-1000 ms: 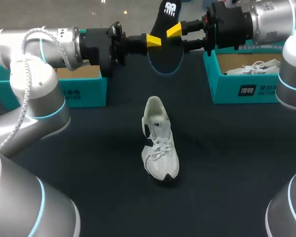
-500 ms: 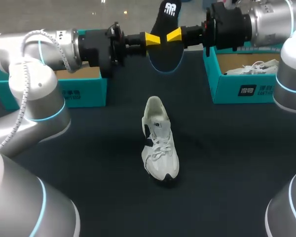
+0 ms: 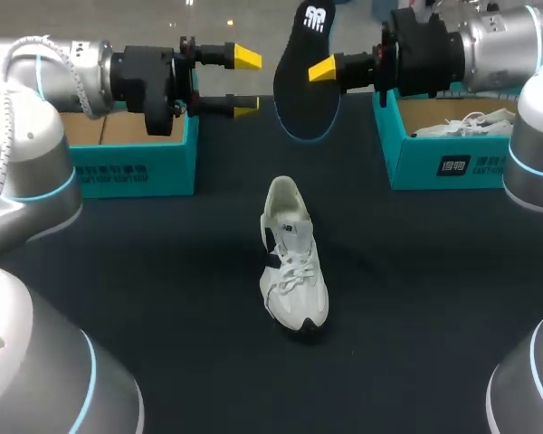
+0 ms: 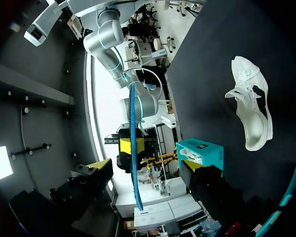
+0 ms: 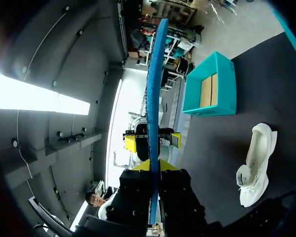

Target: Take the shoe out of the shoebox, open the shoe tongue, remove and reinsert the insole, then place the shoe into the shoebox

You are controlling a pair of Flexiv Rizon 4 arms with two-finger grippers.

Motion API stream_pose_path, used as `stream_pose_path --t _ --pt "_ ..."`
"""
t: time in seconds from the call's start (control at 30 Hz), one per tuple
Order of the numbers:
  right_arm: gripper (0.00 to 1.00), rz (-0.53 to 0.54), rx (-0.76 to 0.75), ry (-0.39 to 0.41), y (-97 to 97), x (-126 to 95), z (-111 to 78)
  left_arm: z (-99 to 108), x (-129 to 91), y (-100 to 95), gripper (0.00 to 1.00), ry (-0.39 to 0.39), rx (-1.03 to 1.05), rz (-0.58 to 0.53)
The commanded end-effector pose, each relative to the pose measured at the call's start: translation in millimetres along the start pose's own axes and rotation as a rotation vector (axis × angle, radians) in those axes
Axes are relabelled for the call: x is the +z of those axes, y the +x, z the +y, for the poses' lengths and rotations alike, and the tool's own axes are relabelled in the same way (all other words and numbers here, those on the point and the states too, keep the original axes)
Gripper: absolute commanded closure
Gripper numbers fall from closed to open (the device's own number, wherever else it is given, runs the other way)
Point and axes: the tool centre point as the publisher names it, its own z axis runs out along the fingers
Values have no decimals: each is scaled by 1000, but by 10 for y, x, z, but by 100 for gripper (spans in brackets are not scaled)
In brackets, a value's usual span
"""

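Two teal shoeboxes (image 3: 136,167) (image 3: 452,163) stand at the table's far corners. Two white shoes: one mid-table (image 3: 293,262), one in the right-corner box (image 3: 466,124). One dark insole (image 3: 306,72). Two robot arms (image 3: 72,72) (image 3: 498,41).

A wide table (image 3: 163,298) with a flat, near-black, matte top fills most of the head view, running from the near edge to a far edge high in the frame; its surface is evenly and softly lit, with a few tiny pale specks; in both wrist views the same table (image 4: 212,59) shows as a broad dark plane (image 5: 286,74), lit alike.
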Motion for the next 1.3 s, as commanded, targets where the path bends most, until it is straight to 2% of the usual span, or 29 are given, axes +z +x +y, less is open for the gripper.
stream_pose_path --t 0.03,0.17,0.37,0.47,0.67,1.03,1.3 --pt "100 -6 -1 5 -11 -3 -3 87 -395 -31 0 93 -1 47" --pt "100 -9 -2 6 -23 -23 -6 110 -574 28 0 119 18 93" --pt "100 -14 -33 -2 -24 -53 -6 112 -781 215 0 214 -1 145" --pt "100 -14 -88 -5 -15 -59 6 117 -865 307 0 261 3 175" --pt "100 -18 -293 -21 14 -49 76 124 -1015 545 0 318 -9 252" --pt "100 -40 -472 -50 46 94 358 147 -1169 817 0 351 -26 348" --pt "100 -73 -525 -61 -41 207 537 179 -1258 1005 0 320 -78 416"
